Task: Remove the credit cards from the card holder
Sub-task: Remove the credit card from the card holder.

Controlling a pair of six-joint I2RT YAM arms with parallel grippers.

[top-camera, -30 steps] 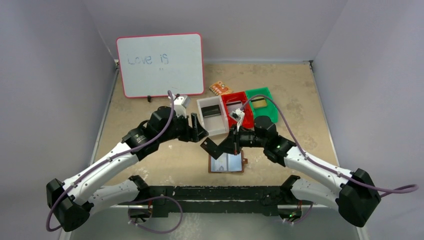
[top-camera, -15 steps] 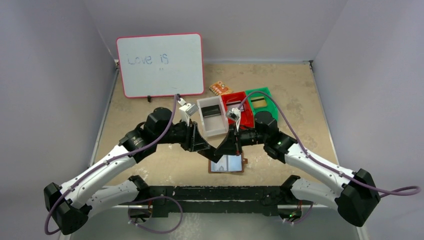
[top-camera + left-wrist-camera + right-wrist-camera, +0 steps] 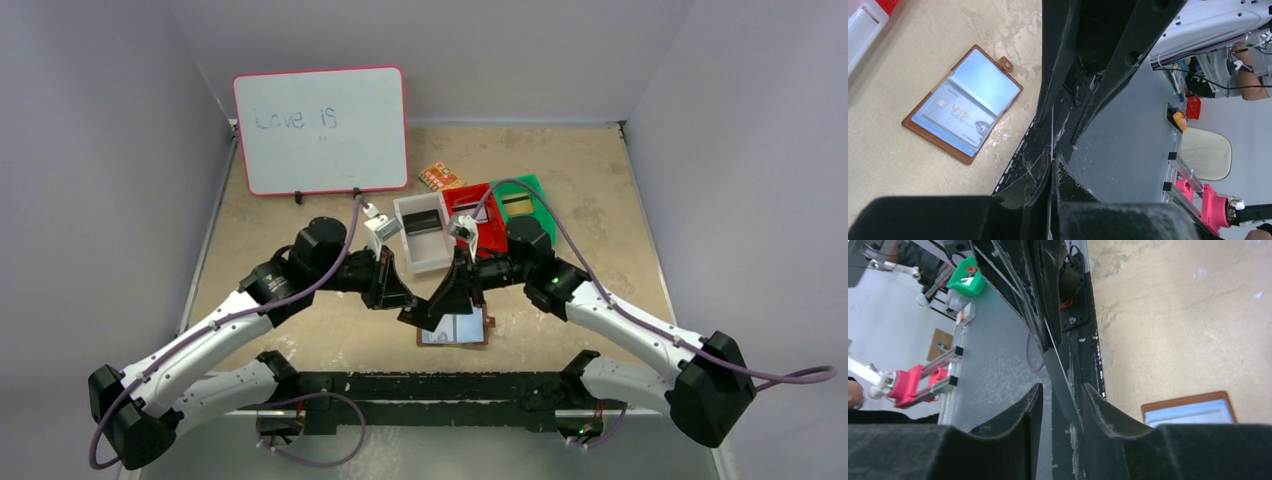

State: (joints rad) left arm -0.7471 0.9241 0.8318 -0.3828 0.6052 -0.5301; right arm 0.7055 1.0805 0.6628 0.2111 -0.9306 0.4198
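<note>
Left wrist: wallet (image 3: 989, 82), seemingly one card (image 3: 955, 116)

The card holder (image 3: 455, 328) lies open at the table's (image 3: 350, 335) near middle, a card (image 3: 955, 112) in its pocket, another card (image 3: 1063, 385) on edge above its far corner. Behind stand three bins (image 3: 430, 265) in a row — a packet (image 3: 440, 176) beyond, a whiteboard (image 3: 320, 128) far left.

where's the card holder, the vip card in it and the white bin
card holder (image 3: 982, 80): left wrist view, upper clear pocket
vip card (image 3: 955, 116): left wrist view, middle of face
white bin (image 3: 432, 260): top view, left of red bin
</note>
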